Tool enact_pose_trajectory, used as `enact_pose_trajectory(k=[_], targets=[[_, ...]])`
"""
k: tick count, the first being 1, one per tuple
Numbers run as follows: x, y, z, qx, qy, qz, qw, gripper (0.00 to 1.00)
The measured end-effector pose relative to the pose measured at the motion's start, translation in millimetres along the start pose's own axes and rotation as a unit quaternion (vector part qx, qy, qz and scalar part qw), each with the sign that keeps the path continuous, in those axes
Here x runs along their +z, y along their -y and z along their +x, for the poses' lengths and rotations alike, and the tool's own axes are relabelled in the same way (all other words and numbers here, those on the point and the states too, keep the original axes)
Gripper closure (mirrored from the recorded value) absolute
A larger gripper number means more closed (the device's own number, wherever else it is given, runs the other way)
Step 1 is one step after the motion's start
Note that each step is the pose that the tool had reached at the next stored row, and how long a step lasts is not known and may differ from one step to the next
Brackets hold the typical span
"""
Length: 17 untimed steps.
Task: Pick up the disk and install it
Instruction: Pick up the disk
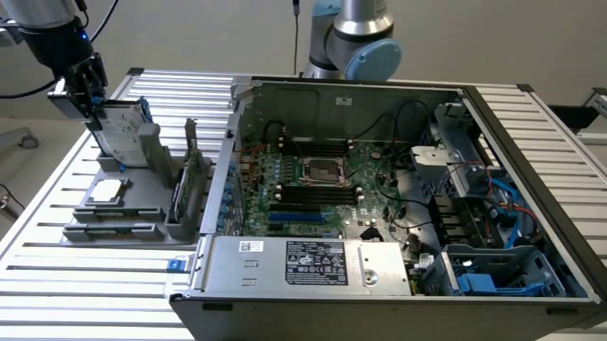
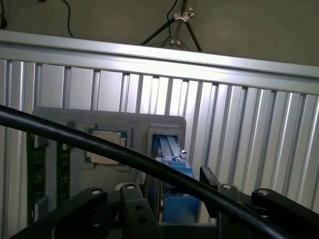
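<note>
**A:** Where is the disk, and what is the pincer doing?

**B:** The disk [image 1: 121,129] stands on edge in a slot of the grey holder [image 1: 114,213], at the exterior view's left, well apart from the blue drive cage [image 1: 502,266] in the open computer case [image 1: 379,92]. The pincer [image 1: 84,89] sits at its upper corner with the jaws apart, one on each side of the blue carrier. In the wrist view I see no finger pressing on the disk [image 2: 172,154].

**A:** What could go wrong from here?

**B:** The grip looks set toward a corner, not the middle. My guess is the disk would swing or cock in its slot as it rises and jam there. The holder might then lift with it, since I cannot tell whether it is fastened down. The carrier is plastic, so it may flex and slip. A black cable [image 2: 75,137] also hangs across the wrist view, close to the fingers, and could snag. The processor chip [image 1: 107,189] lies loose in the same holder, just beside the slot, so a jolt could shift it.

**A:** And the surface?

**B:** The bench [image 1: 57,284] is slatted aluminium, ribbed and shiny, with grooves between the slats. It is hard, so I judge a dropped disk would land badly, and an edge could catch in a groove.

**A:** The room?

**B:** Plain pale walls. The arm's base [image 1: 356,42] stands behind the case. Past the bench's far rail there are tripod legs [image 2: 174,25] and loose cables on a dull floor.
</note>
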<state>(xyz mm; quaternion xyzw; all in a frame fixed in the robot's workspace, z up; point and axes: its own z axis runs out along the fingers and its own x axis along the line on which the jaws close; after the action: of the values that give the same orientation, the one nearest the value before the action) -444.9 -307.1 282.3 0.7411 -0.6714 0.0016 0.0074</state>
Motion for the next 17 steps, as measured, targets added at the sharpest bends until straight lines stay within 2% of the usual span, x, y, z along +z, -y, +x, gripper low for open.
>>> enact_pose_trajectory(k=[6,10,12,14,17], targets=[[0.5,0.0,0.0,0.006,0.0003,-0.0027,1.0000,0.46],[0.6,0.0,0.0,0.008,0.0007,-0.0056,0.9999,0.46],[0.5,0.0,0.0,0.009,0.0008,-0.0077,0.9999,0.48],[0.5,0.0,0.0,0.010,0.0010,-0.0099,0.9999,0.62],[0.5,0.0,0.0,0.010,0.0014,-0.0137,0.9999,0.62]])
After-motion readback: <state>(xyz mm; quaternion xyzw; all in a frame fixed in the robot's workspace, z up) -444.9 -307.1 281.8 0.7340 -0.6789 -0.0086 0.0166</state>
